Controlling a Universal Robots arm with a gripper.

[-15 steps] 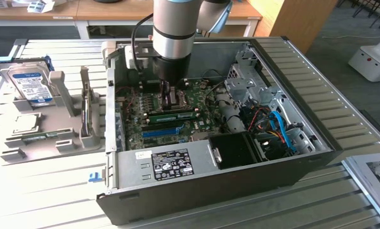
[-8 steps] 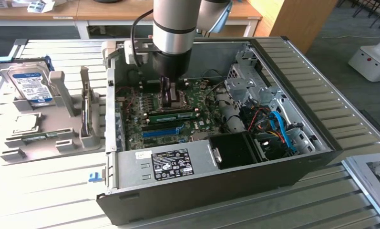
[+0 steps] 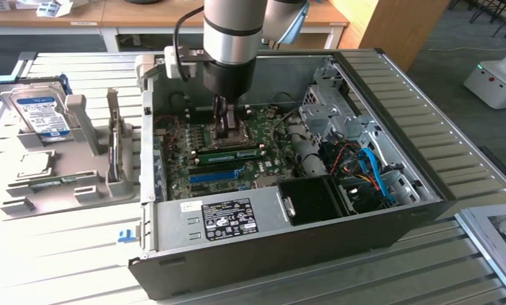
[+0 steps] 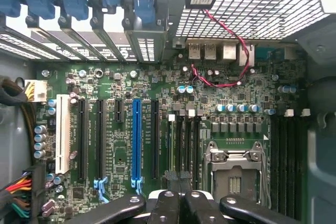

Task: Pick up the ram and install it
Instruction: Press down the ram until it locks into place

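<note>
Look at the exterior view: the arm reaches down into the open computer case (image 3: 388,210), which lies on its side on the slatted worktop (image 3: 58,267). The gripper (image 3: 227,130) stands low over the motherboard (image 3: 261,168), its fingers drawn together as far as they go. You can see in the wrist view that the gripper (image 4: 179,203) has its finger links pressed side by side directly above a memory slot.

The ram (image 3: 230,153) sits on the motherboard just below the fingertips, lying flat-edged in a slot, a green stick with a row of dark chips. The fingertips end clear of it, over toward the processor socket. In the wrist view the ram (image 4: 171,148) appears edge-on as a thin strip in the slot beside the empty processor socket (image 4: 233,169).

The blue slot strip (image 3: 214,175) runs parallel to the ram, just beside it toward the power supply. To the exterior view's left, a grey parts holder (image 3: 75,184) stands on the worktop and carries an upright hard drive (image 3: 42,114).
</note>
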